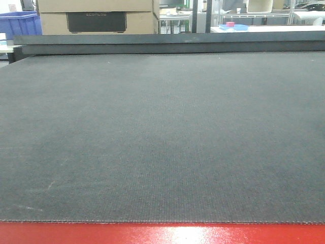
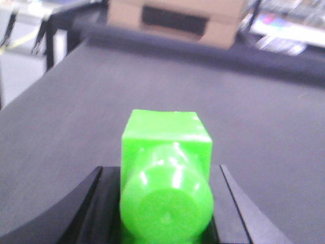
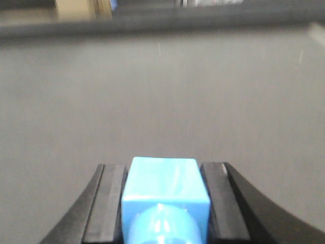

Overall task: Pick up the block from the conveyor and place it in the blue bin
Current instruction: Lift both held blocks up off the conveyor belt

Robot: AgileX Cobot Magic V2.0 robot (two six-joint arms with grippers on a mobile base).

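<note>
The conveyor (image 1: pixel 162 137) is a wide dark grey woven belt with a glossy red frame edge (image 1: pixel 162 235) at the near side; no block lies on it in the front view. In the left wrist view, my left gripper (image 2: pixel 161 172) is shut on a bright green block (image 2: pixel 165 147) with a round stud, held over the belt (image 2: pixel 254 112). In the right wrist view, my right gripper (image 3: pixel 162 168) is shut on a light blue block (image 3: pixel 163 185) over the belt (image 3: pixel 162 91). A blue bin (image 1: pixel 18 23) stands beyond the belt's far left corner. Neither gripper shows in the front view.
A cardboard box (image 1: pixel 96 15) with a dark panel stands behind the belt's far edge, also seen in the left wrist view (image 2: pixel 175 18). A raised dark rail (image 1: pixel 167 43) runs along the far side. A white table with small coloured items (image 1: pixel 233 25) is at the back right.
</note>
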